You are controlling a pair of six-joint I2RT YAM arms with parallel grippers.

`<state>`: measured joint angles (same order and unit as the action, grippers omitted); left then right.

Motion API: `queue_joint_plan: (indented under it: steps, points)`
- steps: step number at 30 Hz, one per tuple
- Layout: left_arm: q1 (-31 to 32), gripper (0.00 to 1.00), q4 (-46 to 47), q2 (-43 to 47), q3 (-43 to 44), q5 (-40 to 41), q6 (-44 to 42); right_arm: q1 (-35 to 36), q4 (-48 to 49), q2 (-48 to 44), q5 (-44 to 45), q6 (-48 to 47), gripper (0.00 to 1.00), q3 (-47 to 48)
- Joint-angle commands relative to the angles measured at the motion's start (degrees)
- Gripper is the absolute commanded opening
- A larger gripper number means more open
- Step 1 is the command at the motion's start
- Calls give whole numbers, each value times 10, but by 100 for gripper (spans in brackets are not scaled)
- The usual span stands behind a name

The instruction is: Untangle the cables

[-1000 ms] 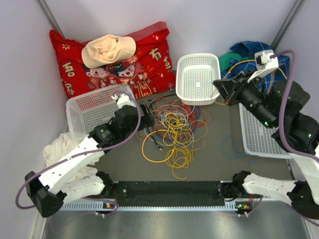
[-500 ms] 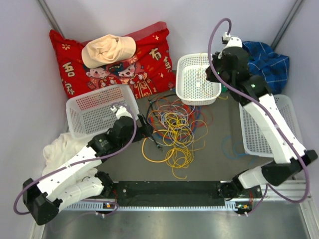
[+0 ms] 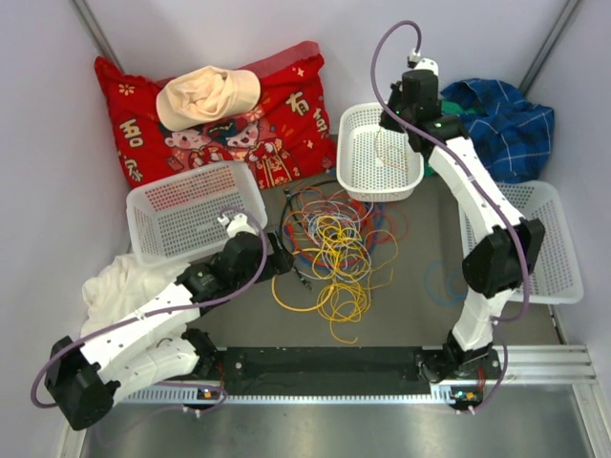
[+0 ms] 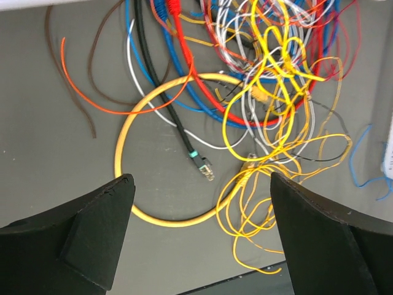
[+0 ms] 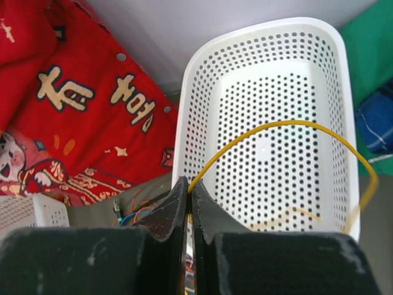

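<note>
The tangle of cables (image 3: 334, 243), yellow, red, blue, white, orange and black, lies on the grey table in the middle. In the left wrist view it fills the upper half (image 4: 264, 80), with a thick yellow loop (image 4: 166, 215) and a black plug end (image 4: 202, 165). My left gripper (image 3: 277, 250) is open and empty, just left of the tangle. My right gripper (image 3: 393, 129) is shut on a thin yellow cable (image 5: 276, 126), which arcs over the small white basket (image 5: 202, 74).
A larger white basket (image 3: 158, 205) stands left of the tangle and a flat white basket (image 3: 563, 277) at the right. A red cushion (image 3: 286, 114) with a beige cap (image 3: 205, 95), a blue cloth (image 3: 501, 114) and a white cloth (image 3: 115, 286) lie around.
My right arm has swung from the right side to over the small basket, carrying the yellow cable. My left gripper has shifted slightly down by the tangle.
</note>
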<state>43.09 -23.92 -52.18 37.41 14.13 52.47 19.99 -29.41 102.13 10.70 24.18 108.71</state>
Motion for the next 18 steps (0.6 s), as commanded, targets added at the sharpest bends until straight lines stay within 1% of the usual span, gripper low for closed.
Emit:
queue_joint_plan:
  steps: [1, 6, 7, 8, 9, 10, 11, 12, 13, 14, 15, 17, 18]
  points:
    - [-1, 95, 35, -12, -9, -1, 5, -20, 51, 65, -11, 14, 0, 57]
    - [-1, 95, 41, -27, -8, 3, -6, -21, 55, 119, -9, 17, 0, 72]
    - [-1, 95, 43, -30, -8, 3, -10, -22, 45, 127, -5, 18, 28, 73]
    - [-1, 95, 44, -34, -7, 3, -12, -22, 41, 139, -6, 21, 48, 73]
    - [-1, 95, 43, -41, -4, 3, -14, -21, 35, 141, -5, 20, 65, 70]
    - [-1, 96, 43, -43, 0, 2, -17, -23, 30, 141, -2, 22, 88, 67]
    - [-1, 96, 39, -47, 2, 0, -19, -23, 27, 125, -2, 24, 95, 60]
    - [-1, 96, 37, -49, 6, -2, -20, -22, 30, 108, -5, 35, 99, 38]
    - [-1, 96, 35, -52, 11, -3, -20, -21, 36, 87, -17, 41, 99, 21]
    - [-1, 96, 37, -52, 11, -5, -21, -18, 63, 64, -23, 47, 99, -3]
    - [-1, 96, 39, -53, 12, -5, -20, -8, 73, 13, -30, 52, 99, -53]
    - [-1, 96, 43, -54, 12, -7, -18, 10, 80, -33, -37, 51, 99, -95]
    - [-1, 96, 43, -55, 13, -9, -17, 28, 80, -71, -43, 47, 99, -144]
